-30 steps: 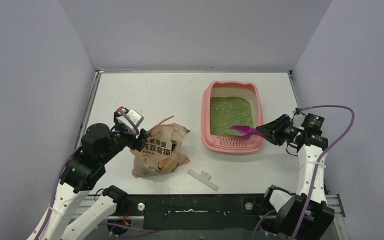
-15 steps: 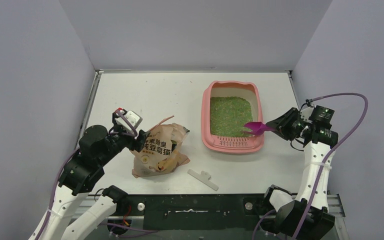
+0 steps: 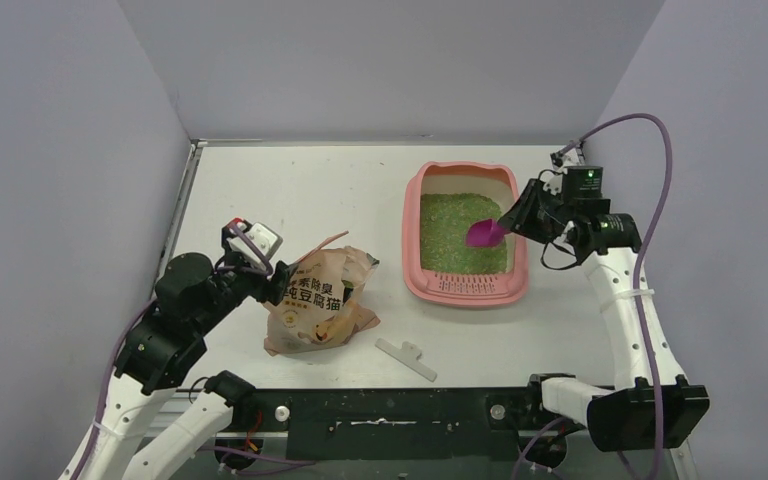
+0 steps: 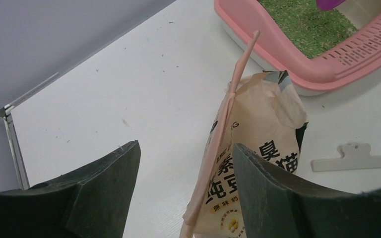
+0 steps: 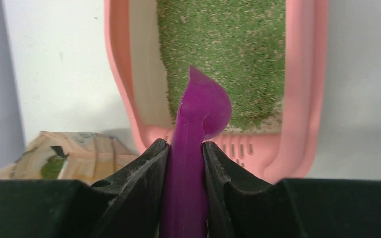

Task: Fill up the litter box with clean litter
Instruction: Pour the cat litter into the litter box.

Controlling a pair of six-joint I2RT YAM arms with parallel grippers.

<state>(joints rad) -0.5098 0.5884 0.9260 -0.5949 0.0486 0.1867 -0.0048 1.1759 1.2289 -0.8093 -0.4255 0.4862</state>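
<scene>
While tight on scoop (image 3: pixel 481 233), right jaws above litter (image 3: pixel 445 240) in litter box (image 3: pixel 411 235); left jaws wide.

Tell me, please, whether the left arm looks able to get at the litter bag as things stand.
Likely yes: the left pincer stands open right at the litter bag, the bag's edge between its fingers, with nothing in the way.

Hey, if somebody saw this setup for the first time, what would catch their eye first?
The pink rectangular plastic litter box on the right of the table, bedded with fine green litter, stands out most. Over it the right gripper grips a magenta plastic scoop by the handle. At near left a crumpled tan paper litter bag sits by the open left gripper.
</scene>
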